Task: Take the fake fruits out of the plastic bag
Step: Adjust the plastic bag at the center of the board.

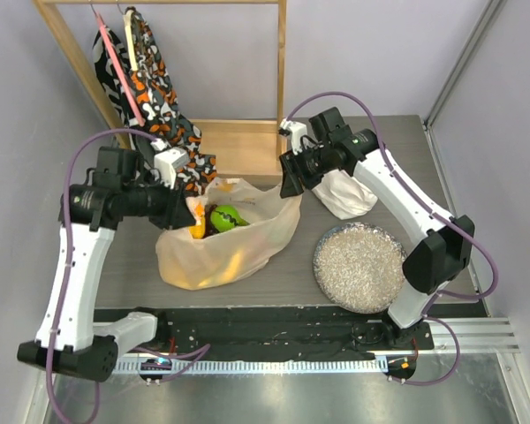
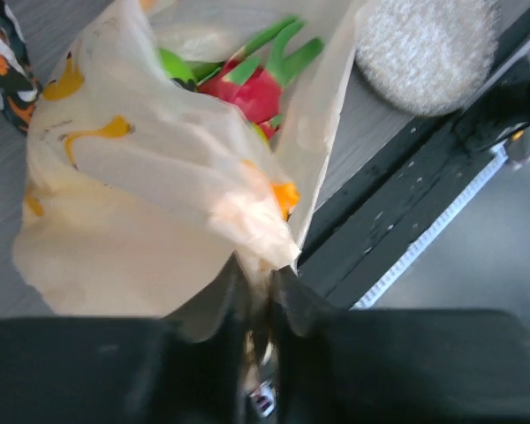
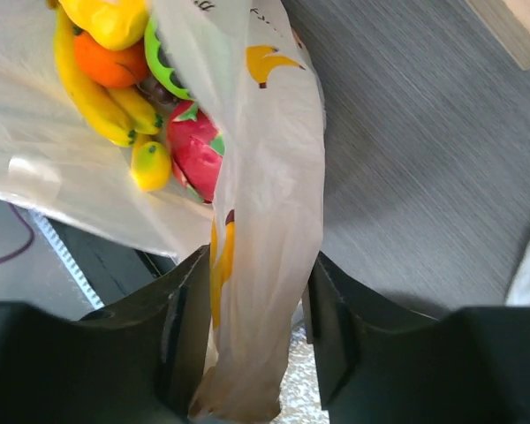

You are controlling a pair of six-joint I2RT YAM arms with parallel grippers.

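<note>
The left gripper [image 2: 263, 287] pinches the bag and the right gripper [image 3: 260, 283] is closing on it [image 1: 225, 258]; pull gently apart so the fruits [image 1: 224, 217] show.

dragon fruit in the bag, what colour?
The dragon fruit has a pink-red body with green leafy scales. It shows best in the left wrist view.

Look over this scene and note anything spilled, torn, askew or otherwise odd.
Nothing looks spilled, torn or damaged. The plastic bag slumps in soft folds, as thin film would, with the fake fruits inside it. The left fingers pinch one edge of the bag and the right fingers bracket the other.
</note>
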